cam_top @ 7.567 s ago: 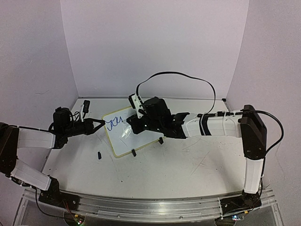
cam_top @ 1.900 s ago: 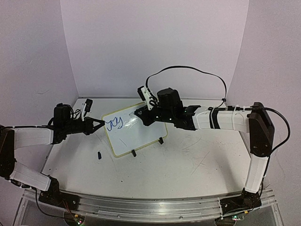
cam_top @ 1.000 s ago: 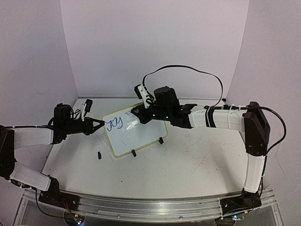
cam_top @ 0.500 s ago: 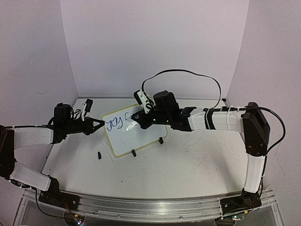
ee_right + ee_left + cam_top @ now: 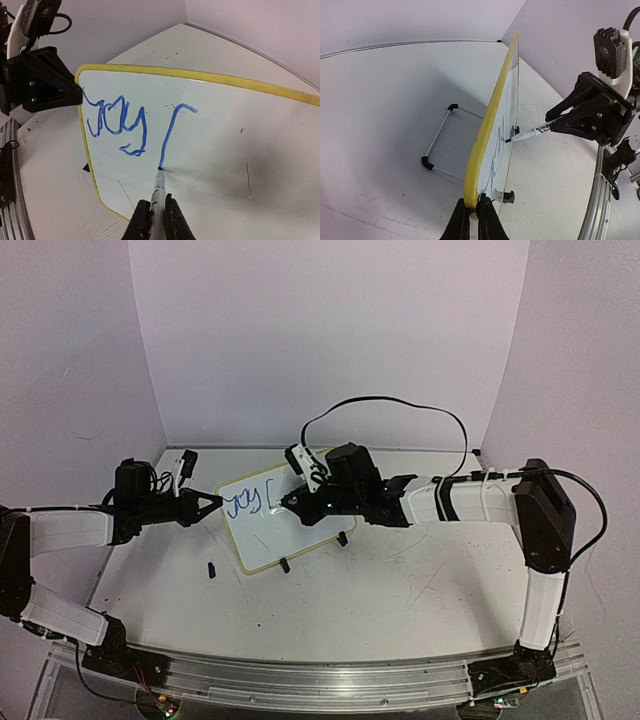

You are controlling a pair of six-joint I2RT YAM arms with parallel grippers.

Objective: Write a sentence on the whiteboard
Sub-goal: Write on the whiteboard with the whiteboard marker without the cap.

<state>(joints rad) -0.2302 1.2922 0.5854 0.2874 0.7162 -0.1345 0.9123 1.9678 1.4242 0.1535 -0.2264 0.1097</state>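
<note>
Now the whiteboard [image 5: 270,530] stands tilted on the left-centre of the matte, scuffed white worktop [image 5: 400,585]. It is a flat glossy rectangle with rounded corners, framed in pale yellow-green. Two small black clip feet grip its lower edge, and the left wrist view shows a thin wire stand [image 5: 440,145] with black end caps behind it. The left pincer [image 5: 472,206] is closed tight on the frame at the board's left edge. The right pincer [image 5: 157,206] is closed on a slim white-barrelled marker [image 5: 158,187], whose dark tip touches the board at the foot of a hooked blue stroke [image 5: 172,132]. Left of that stroke run looped blue letters [image 5: 117,125]. A small black piece [image 5: 212,569] lies on the worktop near the board's lower left corner.
</note>
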